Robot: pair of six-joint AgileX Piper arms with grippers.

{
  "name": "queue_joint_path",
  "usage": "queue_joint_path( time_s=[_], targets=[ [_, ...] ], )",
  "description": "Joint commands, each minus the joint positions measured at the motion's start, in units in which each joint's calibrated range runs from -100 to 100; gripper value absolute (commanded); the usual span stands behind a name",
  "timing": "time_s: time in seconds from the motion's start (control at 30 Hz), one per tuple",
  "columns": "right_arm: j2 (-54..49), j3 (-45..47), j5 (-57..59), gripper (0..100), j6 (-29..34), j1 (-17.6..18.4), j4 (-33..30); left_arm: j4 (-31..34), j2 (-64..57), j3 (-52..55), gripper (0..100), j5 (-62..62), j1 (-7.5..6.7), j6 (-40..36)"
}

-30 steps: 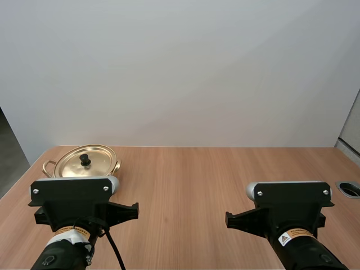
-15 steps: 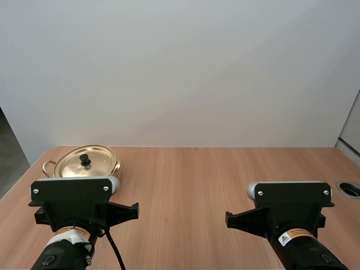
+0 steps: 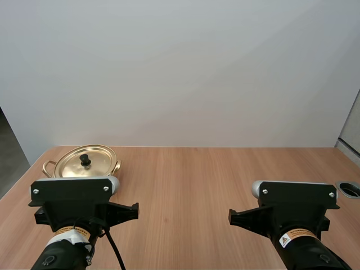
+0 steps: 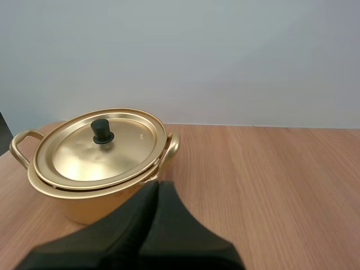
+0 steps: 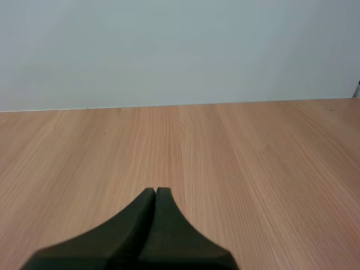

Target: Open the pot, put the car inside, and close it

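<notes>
Pot (image 4: 79, 205): lid (image 4: 115, 160) on (black knob), on the surface (image 4: 270, 185).
Left hand (image 4: 158, 187): closed, empty, near the pot.
Right hand (image 5: 155, 192): closed, empty, well apart from the pot.

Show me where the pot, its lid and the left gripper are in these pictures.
pot (image 4: 73, 205): left wrist view, on its side wall.
lid (image 4: 104, 160): left wrist view, on its gold top.
left gripper (image 4: 158, 185): left wrist view, at its closed fingertips.

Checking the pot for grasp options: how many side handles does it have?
2. One handle on the pot's side by the table's left edge, the other on the opposite side.
</notes>
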Motion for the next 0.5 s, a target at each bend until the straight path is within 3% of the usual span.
queue_joint_path(
  time_s=[0.0, 0.47],
  targets=[
    [0.0, 0.0, 0.0, 0, 1.4, 0.0, -1.2, 0.0, 0.1, 0.0, 0, 0.0, 0.02, 0.0],
    [0.0, 0.0, 0.0, 0, 1.3, 0.0, -1.6, 0.0, 0.1, 0.0, 0, 0.0, 0.02, 0.0]
  ],
)
